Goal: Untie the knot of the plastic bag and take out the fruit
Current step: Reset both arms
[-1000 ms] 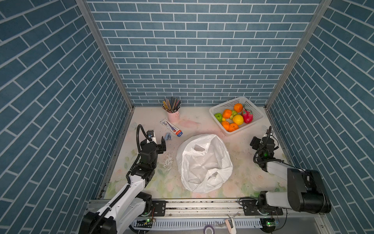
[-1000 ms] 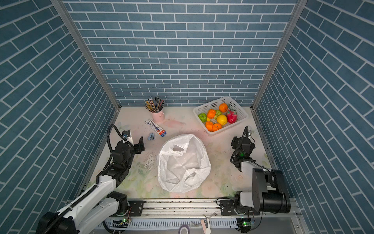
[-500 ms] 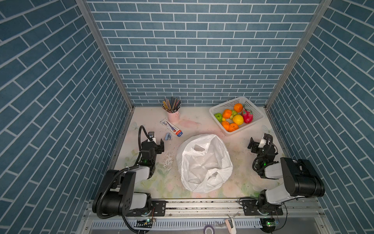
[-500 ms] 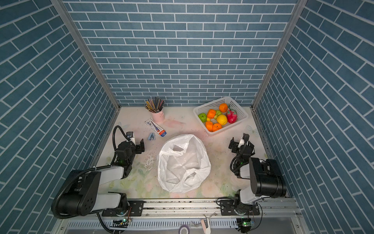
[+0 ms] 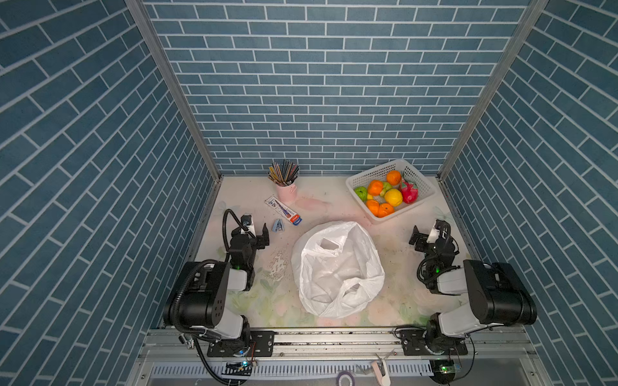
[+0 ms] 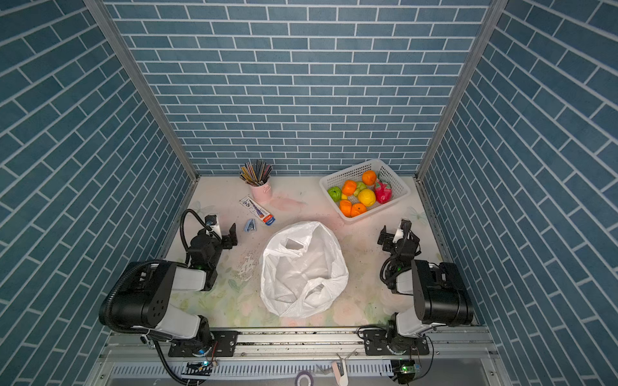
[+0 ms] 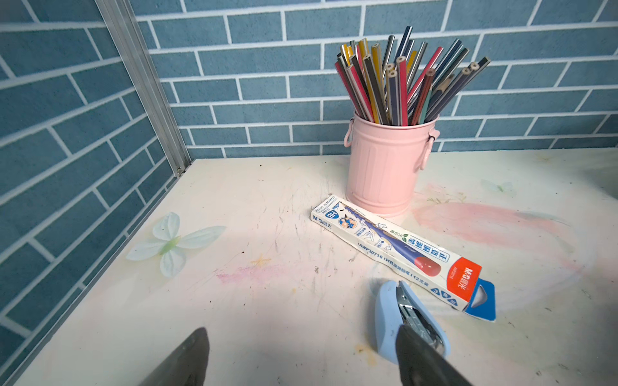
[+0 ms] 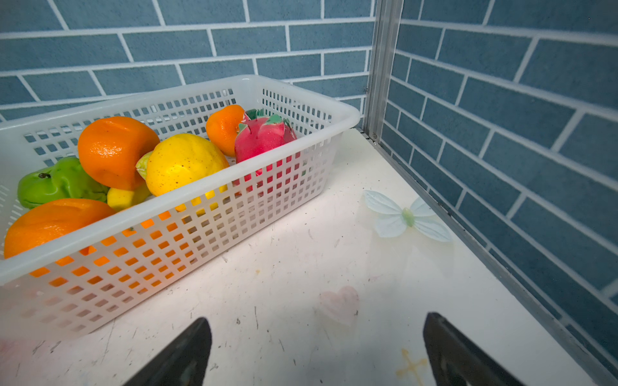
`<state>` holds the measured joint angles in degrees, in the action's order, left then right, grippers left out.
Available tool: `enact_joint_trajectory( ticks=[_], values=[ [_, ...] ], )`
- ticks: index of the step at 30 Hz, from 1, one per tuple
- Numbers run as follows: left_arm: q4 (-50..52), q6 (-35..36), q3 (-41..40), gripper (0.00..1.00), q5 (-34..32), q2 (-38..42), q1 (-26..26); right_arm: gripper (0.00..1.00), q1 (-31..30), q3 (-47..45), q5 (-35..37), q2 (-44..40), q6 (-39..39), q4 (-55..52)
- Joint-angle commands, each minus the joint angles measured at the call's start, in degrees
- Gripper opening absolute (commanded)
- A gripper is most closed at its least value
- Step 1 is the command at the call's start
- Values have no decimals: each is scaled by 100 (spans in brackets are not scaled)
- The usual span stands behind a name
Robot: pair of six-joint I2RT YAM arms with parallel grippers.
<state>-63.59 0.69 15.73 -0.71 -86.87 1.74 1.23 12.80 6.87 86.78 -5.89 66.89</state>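
Observation:
The plastic bag (image 5: pixel 337 270) (image 6: pixel 302 270) lies open mid-table in both top views, white and crinkly, its two handle loops apart. The knot is out of view. The fruit sits in a white perforated basket (image 5: pixel 374 173) (image 8: pixel 167 95) at the back right: oranges (image 8: pixel 113 150), a yellow one (image 8: pixel 184 163), a green one (image 8: pixel 57 183) and a pink dragon fruit (image 8: pixel 264 137). My left gripper (image 5: pixel 256 229) (image 7: pixel 302 334) hangs open left of the bag, holding nothing. My right gripper (image 5: pixel 427 232) (image 8: pixel 317 320) is open right of the bag, in front of the basket, also holding nothing.
A pink cup of pencils (image 5: pixel 285 192) (image 7: pixel 384 167) stands at the back. A pencil box (image 7: pixel 394 247) and a blue stapler (image 7: pixel 388 320) lie in front of it, the stapler beside my left gripper. White crumbs (image 5: pixel 277 264) lie left of the bag. Brick walls close three sides.
Both elbows have moved up and away from the front rail while the grippers stayed near their spots. The right jaws have spread a little wider. The bag has not moved.

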Motion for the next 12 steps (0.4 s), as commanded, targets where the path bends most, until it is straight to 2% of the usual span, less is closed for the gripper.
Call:
enact_joint_trajectory(
  ticks=[1, 12],
  values=[
    [-231, 46, -21, 88, 45, 22, 9, 99, -23, 91, 11, -32, 175, 87],
    [-223, 54, -17, 88, 26, 27, 21, 99, -81, 69, -93, -49, 327, 139]
  ],
)
